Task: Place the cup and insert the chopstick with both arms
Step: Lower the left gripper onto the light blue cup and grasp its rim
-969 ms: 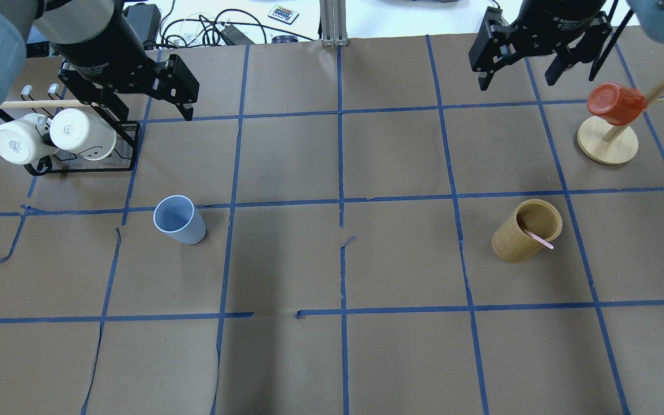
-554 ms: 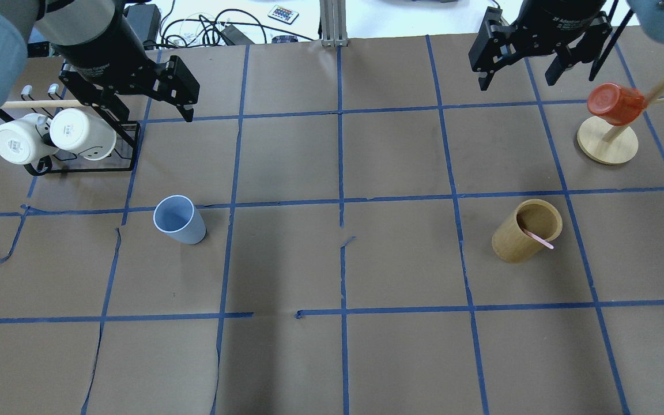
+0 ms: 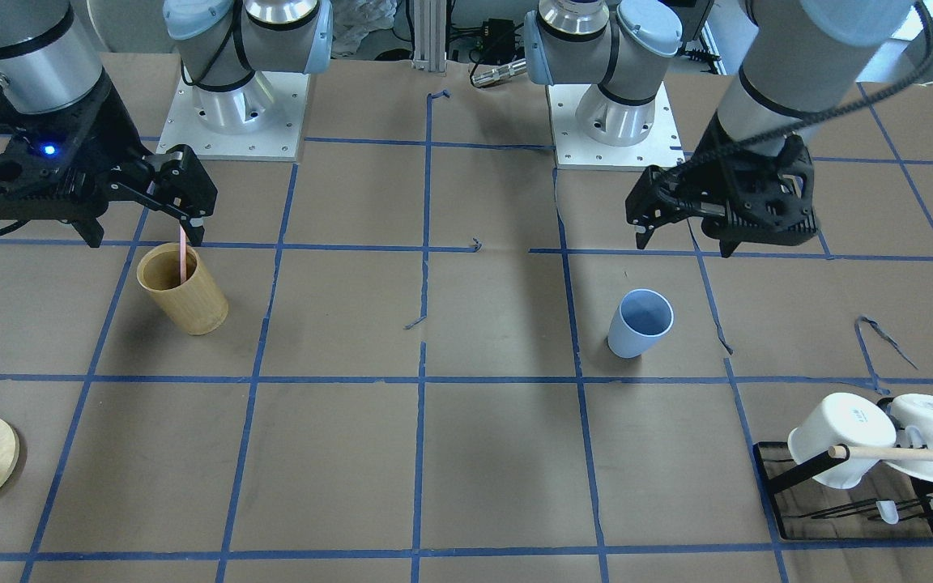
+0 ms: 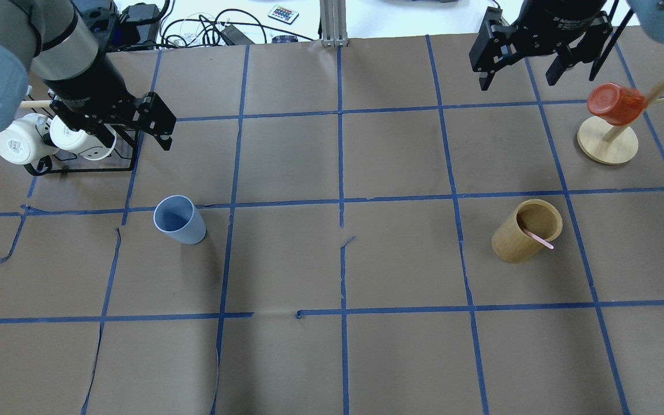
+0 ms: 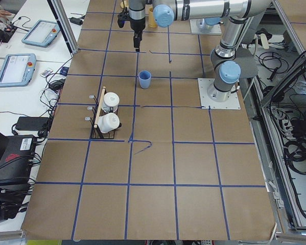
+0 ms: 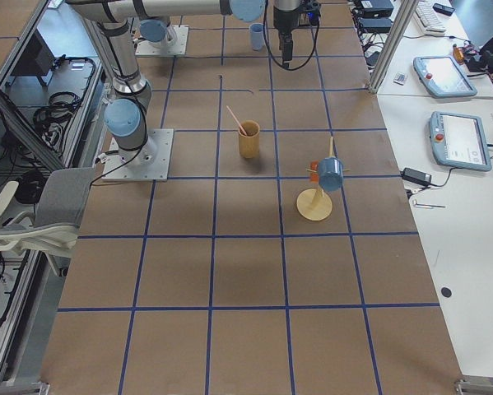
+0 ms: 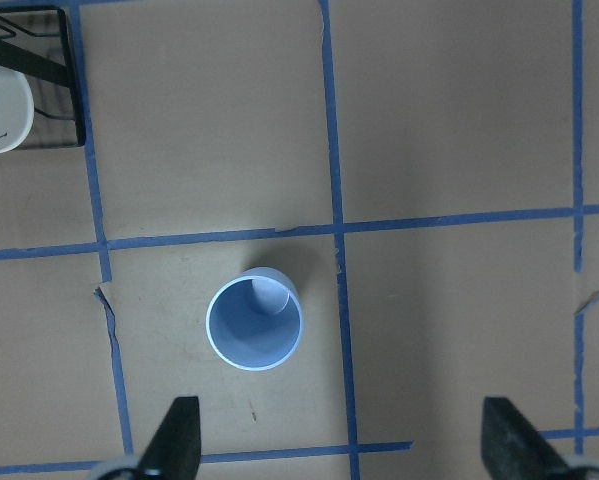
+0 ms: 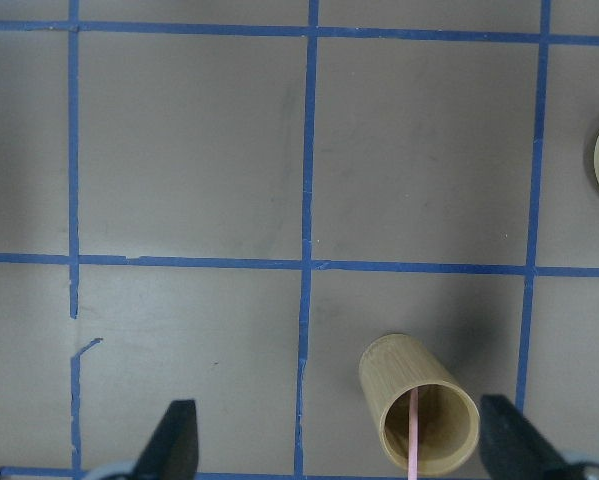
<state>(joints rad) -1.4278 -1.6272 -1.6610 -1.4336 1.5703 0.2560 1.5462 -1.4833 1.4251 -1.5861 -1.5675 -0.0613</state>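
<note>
The left hand hovers spread and empty. Overhead, the cup stands upright on the desk at its 5 o'clock. Centre the 2 fingers around the cup's wall, then descend. The right hand, spread, hangs near the chopstick.

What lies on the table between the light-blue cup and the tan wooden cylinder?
Nothing: the overhead view shows only bare brown paper with blue tape lines between the small light-blue cup and the tan wooden cylinder.

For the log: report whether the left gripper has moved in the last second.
Yes. In the overhead view the left gripper has shifted down-left, now overlapping the mug rack, nearer the cup.
</note>
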